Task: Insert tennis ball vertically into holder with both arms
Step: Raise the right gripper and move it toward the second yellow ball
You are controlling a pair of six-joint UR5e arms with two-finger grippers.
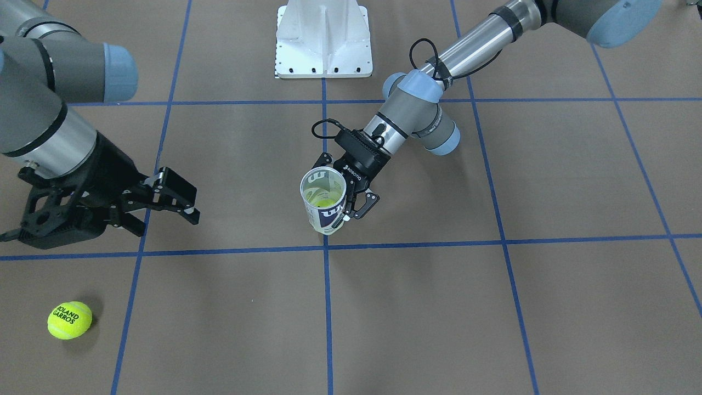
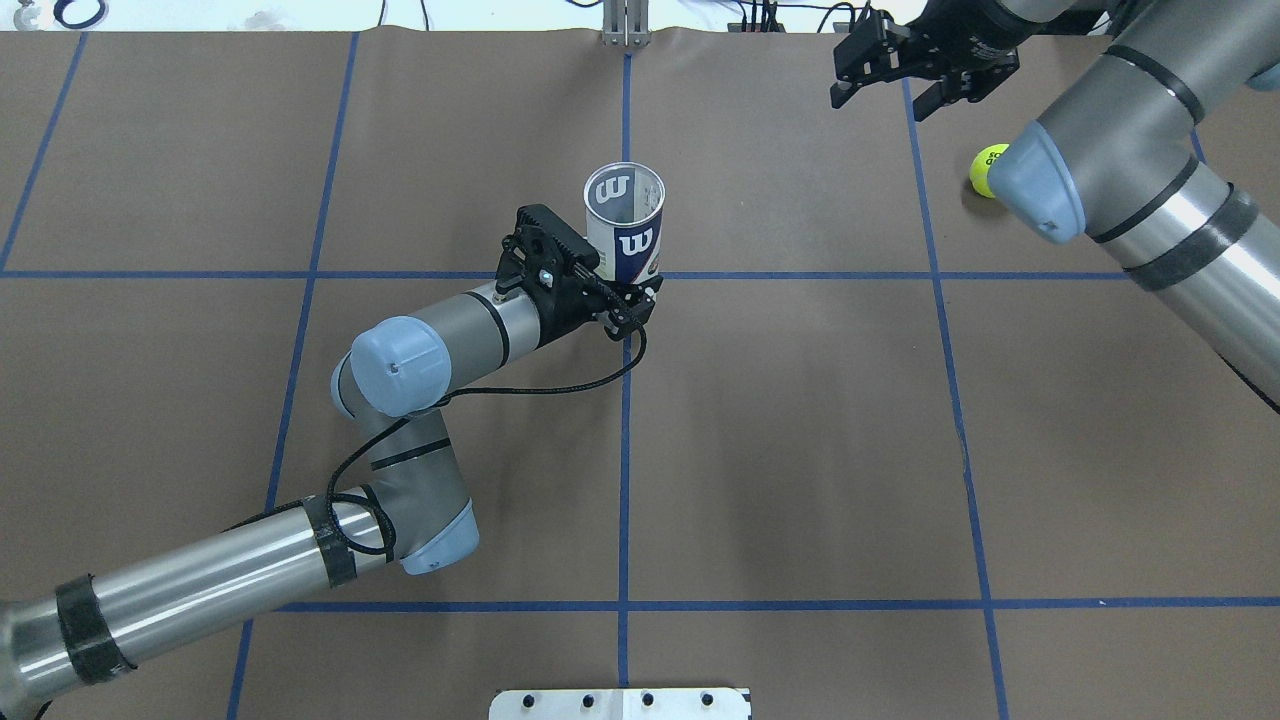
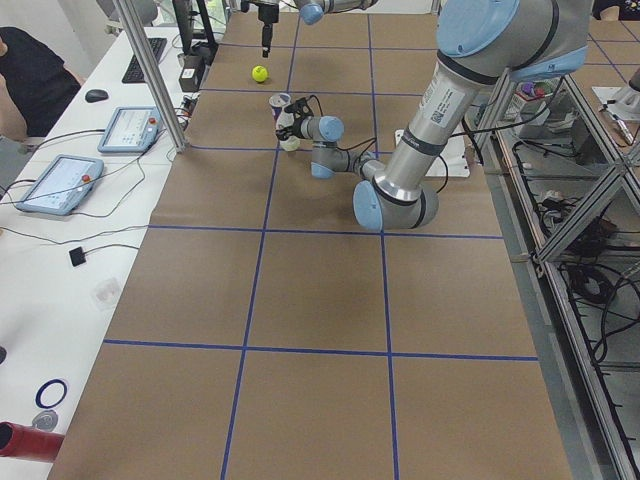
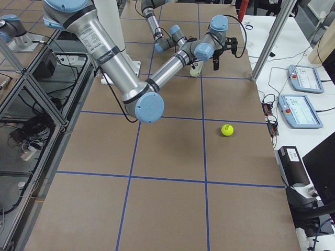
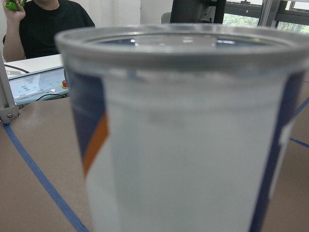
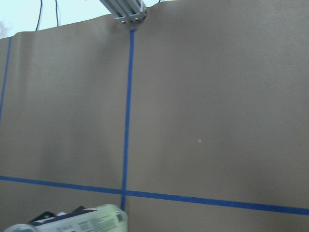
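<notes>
Inside the holder (image 1: 323, 200), the front-facing view shows yellow-green; overhead does not.

holder (image 1: 329, 216) upright, open top, central | tennis ball (image 1: 69, 320) lying loose, well apart

Bright, even light from above leaves a soft shadow beside the tennis ball (image 1: 69, 320). Close before the left tool (image 2: 600, 262), the holder (image 5: 183, 145) is blurred.
</notes>
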